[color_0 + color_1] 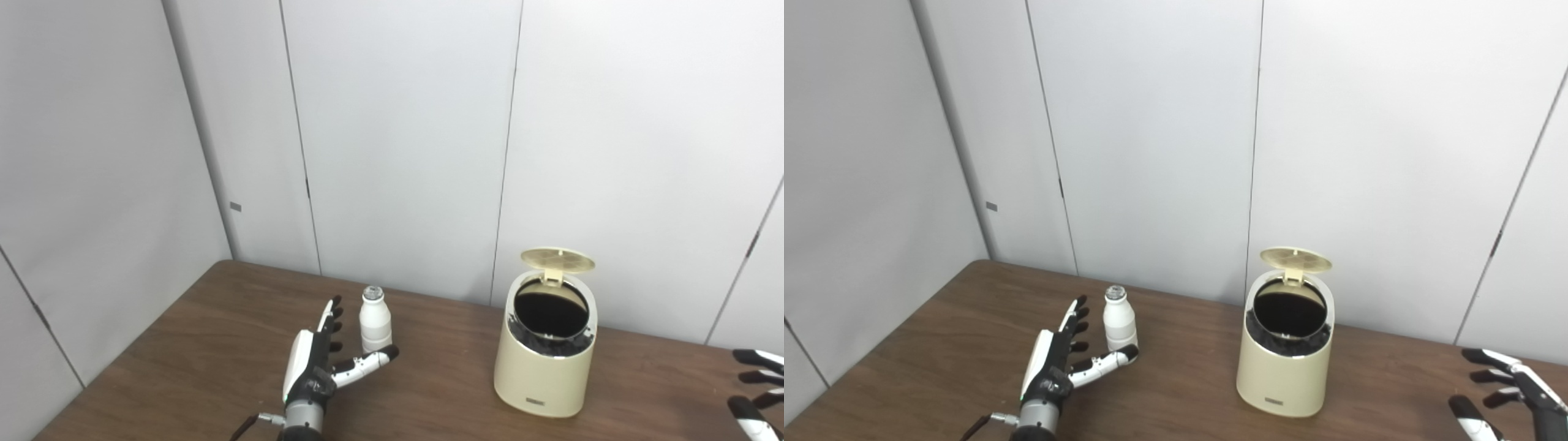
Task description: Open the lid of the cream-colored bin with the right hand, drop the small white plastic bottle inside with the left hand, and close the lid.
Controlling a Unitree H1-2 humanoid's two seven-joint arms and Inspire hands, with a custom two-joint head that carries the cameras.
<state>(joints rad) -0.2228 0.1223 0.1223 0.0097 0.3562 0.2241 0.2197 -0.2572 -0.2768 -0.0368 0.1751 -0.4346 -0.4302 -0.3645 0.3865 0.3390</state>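
Left eye view: bin [545, 367] at right has its lid [557, 260] up, so bottle pickup looks next; left hand [318, 361] spread empty just beside the bottle [375, 320] must close on it; right hand [1507, 392] waits part open, far right

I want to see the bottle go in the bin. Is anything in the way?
Nothing visible. The left hand is open right beside the small white bottle. The table between the bottle and the cream bin is bare, and the lid is up.
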